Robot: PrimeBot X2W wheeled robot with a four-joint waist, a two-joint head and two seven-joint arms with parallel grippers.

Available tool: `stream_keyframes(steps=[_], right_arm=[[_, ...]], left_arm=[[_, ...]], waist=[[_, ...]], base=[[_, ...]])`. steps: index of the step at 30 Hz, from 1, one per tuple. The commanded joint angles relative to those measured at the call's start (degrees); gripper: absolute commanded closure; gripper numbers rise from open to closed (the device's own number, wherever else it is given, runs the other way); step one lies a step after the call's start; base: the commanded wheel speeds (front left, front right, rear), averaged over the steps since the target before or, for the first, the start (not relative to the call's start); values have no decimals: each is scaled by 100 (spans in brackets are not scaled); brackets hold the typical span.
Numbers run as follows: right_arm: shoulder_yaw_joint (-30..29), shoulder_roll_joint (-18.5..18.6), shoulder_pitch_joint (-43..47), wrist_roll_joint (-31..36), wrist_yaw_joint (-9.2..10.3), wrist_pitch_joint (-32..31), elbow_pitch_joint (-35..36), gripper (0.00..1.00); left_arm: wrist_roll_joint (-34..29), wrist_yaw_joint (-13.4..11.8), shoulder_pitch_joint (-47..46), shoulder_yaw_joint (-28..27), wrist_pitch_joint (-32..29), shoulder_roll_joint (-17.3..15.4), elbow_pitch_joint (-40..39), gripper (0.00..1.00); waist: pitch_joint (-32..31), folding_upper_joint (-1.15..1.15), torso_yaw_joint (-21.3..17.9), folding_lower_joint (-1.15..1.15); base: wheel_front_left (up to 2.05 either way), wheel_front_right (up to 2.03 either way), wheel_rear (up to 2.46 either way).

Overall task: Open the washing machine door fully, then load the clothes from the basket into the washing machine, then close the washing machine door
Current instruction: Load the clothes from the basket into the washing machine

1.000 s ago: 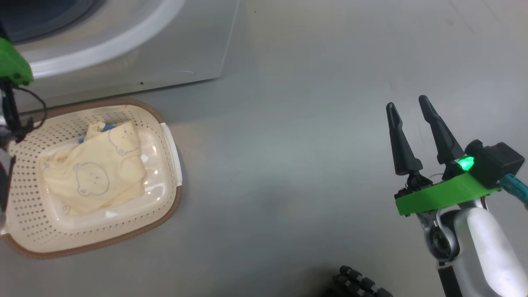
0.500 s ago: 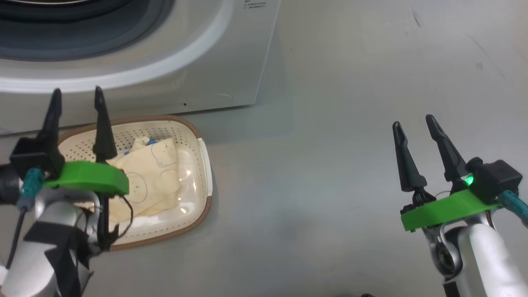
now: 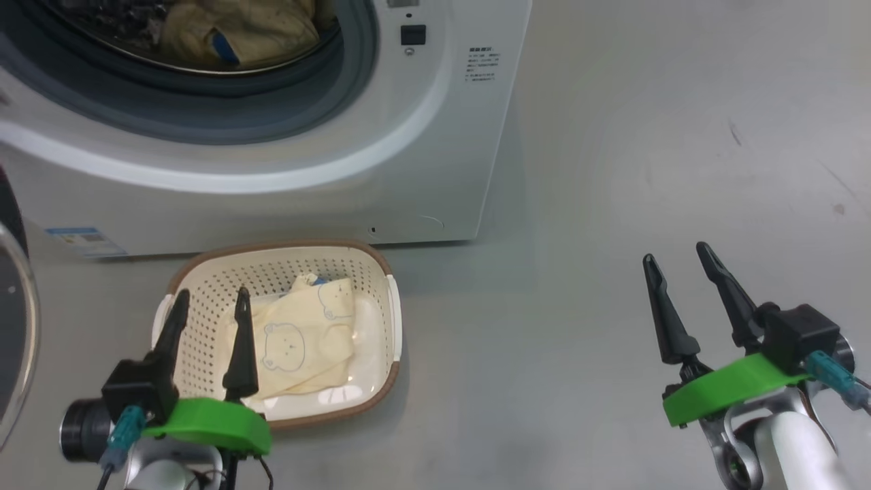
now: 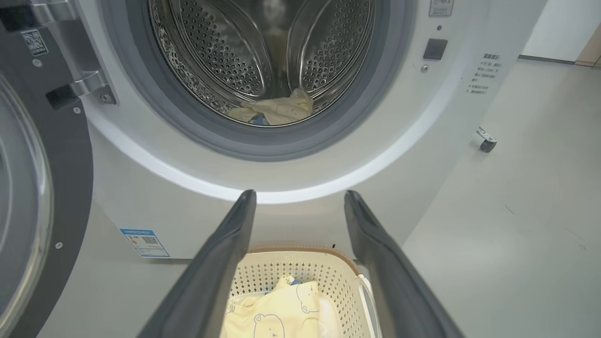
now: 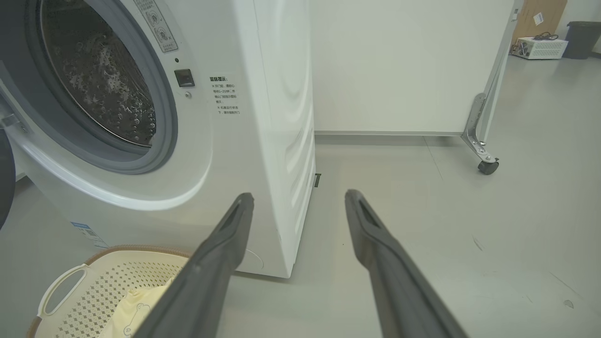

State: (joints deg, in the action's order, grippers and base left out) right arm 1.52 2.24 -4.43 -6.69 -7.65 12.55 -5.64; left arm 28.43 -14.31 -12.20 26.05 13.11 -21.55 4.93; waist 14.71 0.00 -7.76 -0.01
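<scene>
The washing machine (image 3: 435,136) stands at the top with its round opening uncovered. A cream garment (image 3: 238,30) lies in the steel drum (image 4: 225,51). The washing machine door (image 4: 61,188) hangs swung out at the left. On the floor in front of the machine sits the basket (image 3: 272,246), holding bear-print clothes (image 3: 306,340). My left gripper (image 3: 212,294) is open and empty at the basket's near left side, fingers pointing toward the machine. My right gripper (image 3: 675,253) is open and empty over bare floor, far right of the basket.
Grey floor (image 3: 612,204) stretches to the right of the machine. A white panel on a castered metal leg (image 5: 483,141) stands behind, to the right. A bin and a box (image 5: 540,47) sit far back at the right.
The head camera has tilted up, so the drum and the whole basket now show. My left gripper has come into the head view at the basket's near side. Both grippers stay open.
</scene>
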Motion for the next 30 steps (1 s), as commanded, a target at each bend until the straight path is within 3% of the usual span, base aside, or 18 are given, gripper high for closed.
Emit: stream_keyframes(steps=[1,14,30], right_arm=[[103,64,-4,42,16,-25,201,0],[50,64,628,81,16,-373,524,0],[-29,64,979,44,16,-577,795,0]], left_arm=[[30,-1083,-54,-225,72,-81,-148,0],[-94,-993,795,-318,183,90,-181,0],[-176,-948,920,-275,177,38,-176,0]], waist=[[-217,0,130,1],[-1056,0,256,1],[-1348,0,201,1]], base=[[0,0,0],[0,0,0],[0,0,0]])
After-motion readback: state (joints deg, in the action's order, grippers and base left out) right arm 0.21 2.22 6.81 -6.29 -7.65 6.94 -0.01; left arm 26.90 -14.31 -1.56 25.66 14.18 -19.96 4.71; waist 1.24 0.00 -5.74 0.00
